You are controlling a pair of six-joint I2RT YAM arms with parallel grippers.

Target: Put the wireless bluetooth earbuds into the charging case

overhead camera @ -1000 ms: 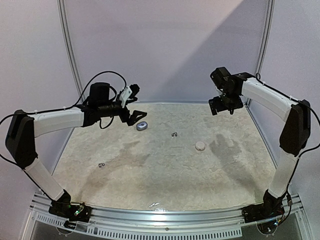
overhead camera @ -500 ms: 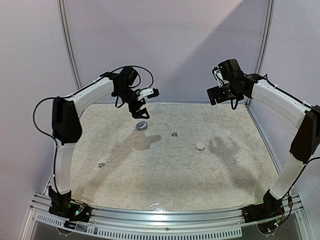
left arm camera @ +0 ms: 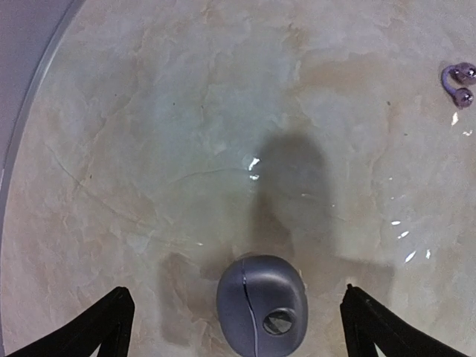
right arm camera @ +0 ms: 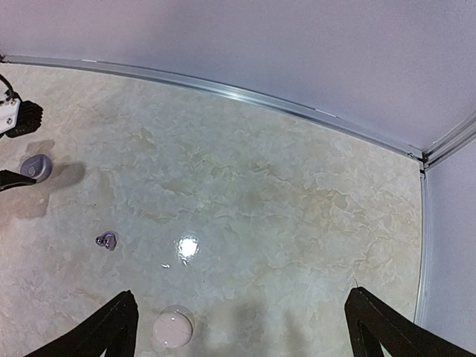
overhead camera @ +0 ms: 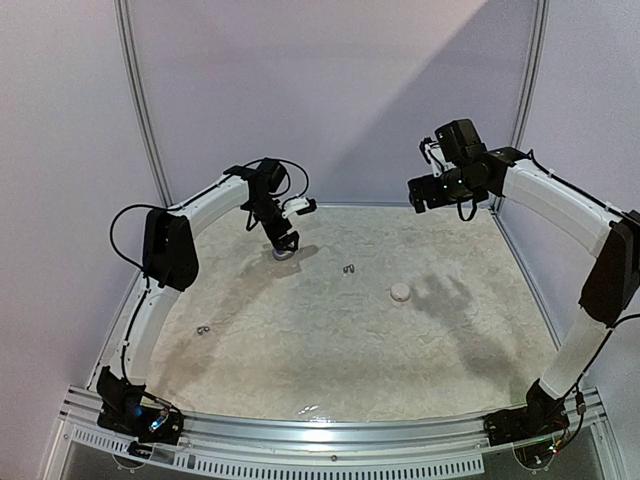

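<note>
Hovering over grey case (left arm camera: pixel 262 305) with left pincer (left arm camera: pixel 235 291) spread wide, empty; right pincer (right arm camera: pixel 242 293) likewise open. Judged of earbuds (left arm camera: pixel 458 83): tiny, light, slick; best nipped across the body.

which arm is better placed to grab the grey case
Left. The open left tool hangs right over the grey case, framed between its fingertips in the wrist view. The right tool is high and well away.
</note>
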